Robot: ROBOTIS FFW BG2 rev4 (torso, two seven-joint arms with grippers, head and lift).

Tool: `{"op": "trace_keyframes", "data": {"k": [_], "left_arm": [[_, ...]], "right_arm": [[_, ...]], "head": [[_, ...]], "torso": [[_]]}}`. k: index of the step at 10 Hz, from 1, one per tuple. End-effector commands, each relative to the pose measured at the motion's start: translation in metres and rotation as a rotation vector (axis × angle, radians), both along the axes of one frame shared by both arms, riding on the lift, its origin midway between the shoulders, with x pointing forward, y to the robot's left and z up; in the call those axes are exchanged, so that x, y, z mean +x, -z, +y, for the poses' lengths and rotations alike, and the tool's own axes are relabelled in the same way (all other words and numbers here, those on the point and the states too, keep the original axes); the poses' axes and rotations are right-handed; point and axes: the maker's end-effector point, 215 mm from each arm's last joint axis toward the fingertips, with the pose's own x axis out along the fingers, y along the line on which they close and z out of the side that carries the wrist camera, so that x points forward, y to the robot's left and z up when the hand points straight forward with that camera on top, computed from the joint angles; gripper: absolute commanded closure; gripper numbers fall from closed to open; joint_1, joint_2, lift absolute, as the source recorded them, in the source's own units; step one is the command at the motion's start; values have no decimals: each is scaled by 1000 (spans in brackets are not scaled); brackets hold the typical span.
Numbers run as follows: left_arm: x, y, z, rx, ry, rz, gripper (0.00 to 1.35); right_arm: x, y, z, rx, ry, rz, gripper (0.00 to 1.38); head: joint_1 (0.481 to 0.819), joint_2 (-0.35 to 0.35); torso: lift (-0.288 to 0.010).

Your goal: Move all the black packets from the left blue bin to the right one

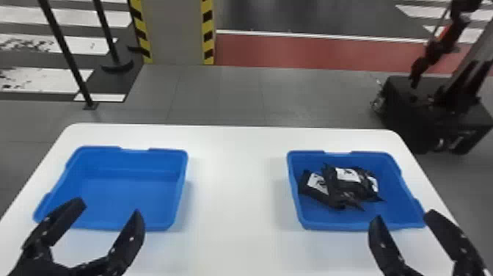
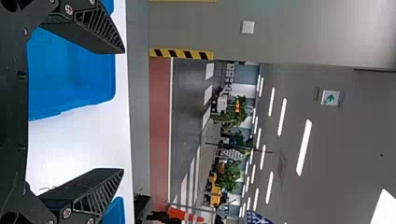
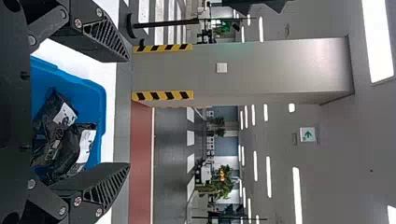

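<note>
Black packets: your packets [image 1: 343, 189] lie heaped and overlapping at the right of the head view, inside the right bin [image 1: 363, 226], mostly toward its far and left part. You can make out about three; the overlap hides the exact count.
Packets against fingers: they lie beyond the right gripper [image 1: 405, 218], up and to the left of its tips in the head view, with none caught between its fingers. In the right wrist view you look past both fingers at the heap.
Right fingers: spread wide and holding nothing, at the lower right of the head view, by the bin's near edge.
Left bin: at the left of the head view, the left bin [image 1: 121, 198] shows you bare blue floor, its near left part masked by the left gripper [image 1: 108, 210].
Left fingers: also parted, with nothing in their grasp, at the lower left.
Step in hand: you look to be at the end, with the transfer apparently done.
Next move: probably no more grasping; check the masked part of the left bin, then back both arms off level, as the right tips are already well above the rim.
Table: the white table [image 1: 234, 220] carries both bins across mid-frame.
</note>
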Motion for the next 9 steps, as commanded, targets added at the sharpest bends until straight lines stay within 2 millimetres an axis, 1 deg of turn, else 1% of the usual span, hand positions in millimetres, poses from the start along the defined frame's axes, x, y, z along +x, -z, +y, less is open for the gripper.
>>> {"op": "trace_keyframes", "data": {"k": [1,9], "left_arm": [[0,1,0,-2,1,4,125],[1,4,-2,-8,6,13,127]], "right_arm": [[0,0,0,2,1,0,242],[0,2,0,4,2,4,242]], "head": [[695,-57],[695,-60]], "torso": [[-110],[-110]]}}
